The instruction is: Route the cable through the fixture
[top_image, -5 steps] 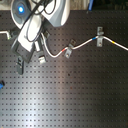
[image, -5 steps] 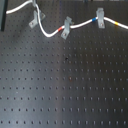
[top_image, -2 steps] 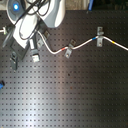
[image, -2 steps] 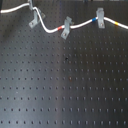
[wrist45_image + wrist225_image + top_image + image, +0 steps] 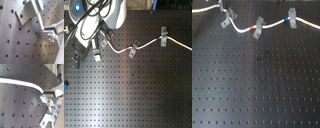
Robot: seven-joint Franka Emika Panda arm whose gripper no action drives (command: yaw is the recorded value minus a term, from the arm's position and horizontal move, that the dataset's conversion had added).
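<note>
The white cable runs from the first exterior view's upper left, dips, then passes a grey clip at its red band and a taller upright clip by its blue band. The fixture, a small tilted grey clip, stands next to the cable's bend. It fills the first wrist view and shows beside the arm in the second exterior view. My gripper hangs just beside the fixture, shut on the cable, which runs on past its fingertips on both sides.
The black perforated board spreads across both exterior views. The arm's white body covers the second exterior view's upper left. The cable's yellow band lies past the upright clip, toward the first exterior view's right edge.
The arm has shifted slightly near the fixture. The cable's bend by the fixture has become shallower. The clips have not moved.
</note>
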